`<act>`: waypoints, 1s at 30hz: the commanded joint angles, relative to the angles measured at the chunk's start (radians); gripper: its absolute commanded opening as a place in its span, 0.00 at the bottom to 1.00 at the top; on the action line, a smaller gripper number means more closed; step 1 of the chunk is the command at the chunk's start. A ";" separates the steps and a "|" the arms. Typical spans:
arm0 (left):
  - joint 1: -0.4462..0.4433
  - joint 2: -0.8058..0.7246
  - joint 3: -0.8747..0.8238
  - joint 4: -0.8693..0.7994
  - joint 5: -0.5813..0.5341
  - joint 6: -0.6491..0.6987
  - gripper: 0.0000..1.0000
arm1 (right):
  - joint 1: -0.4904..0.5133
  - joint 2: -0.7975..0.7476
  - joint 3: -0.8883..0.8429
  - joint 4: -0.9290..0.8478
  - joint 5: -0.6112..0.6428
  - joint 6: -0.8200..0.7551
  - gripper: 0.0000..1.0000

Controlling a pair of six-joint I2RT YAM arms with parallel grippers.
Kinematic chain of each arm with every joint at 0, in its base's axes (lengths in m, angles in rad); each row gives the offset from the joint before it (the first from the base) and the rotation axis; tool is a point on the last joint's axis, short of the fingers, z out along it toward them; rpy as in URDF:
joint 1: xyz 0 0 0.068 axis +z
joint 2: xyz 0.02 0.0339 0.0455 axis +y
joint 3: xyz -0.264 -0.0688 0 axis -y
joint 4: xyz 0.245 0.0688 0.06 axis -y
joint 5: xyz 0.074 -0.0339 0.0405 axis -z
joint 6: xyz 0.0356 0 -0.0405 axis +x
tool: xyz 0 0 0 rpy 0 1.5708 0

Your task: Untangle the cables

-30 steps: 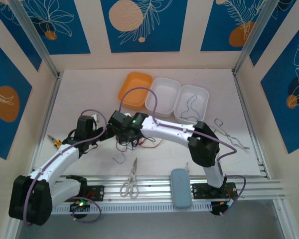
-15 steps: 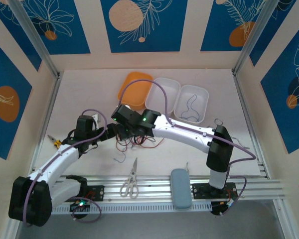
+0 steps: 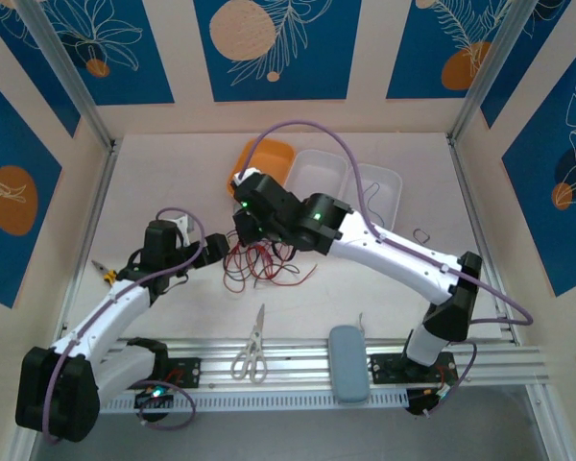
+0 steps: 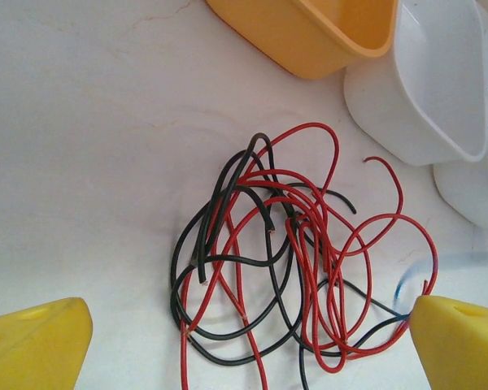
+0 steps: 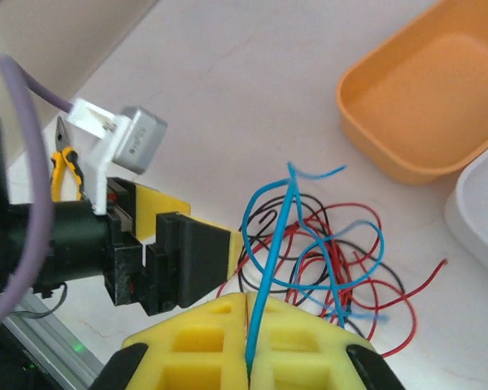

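Pale counter (image 3: 163, 182) meets blue patterned walls. At the back stand an orange tub (image 3: 269, 152) and two white tubs (image 3: 312, 156), partly covered by the right arm arching over them. Scissors (image 3: 252, 344) and a grey case (image 3: 348, 363) lie by the front rail, with pliers (image 3: 104, 272) at the left edge. Red and black cables (image 4: 268, 260) lie tangled mid-counter. The left end effector (image 4: 248, 349) hovers beside them, spread wide and empty. The right end effector (image 5: 246, 325) is clamped on a blue cable (image 5: 275, 236) rising from the tangle.
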 commanded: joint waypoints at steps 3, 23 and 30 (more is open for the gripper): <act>0.011 -0.003 -0.008 0.051 0.052 -0.002 1.00 | -0.012 -0.060 0.068 -0.032 0.037 -0.074 0.00; 0.011 -0.103 -0.043 0.136 0.133 0.025 1.00 | -0.174 -0.180 0.061 -0.054 -0.052 -0.080 0.00; 0.010 -0.101 -0.044 0.129 0.127 0.027 1.00 | -0.293 -0.237 -0.026 -0.044 -0.033 -0.057 0.00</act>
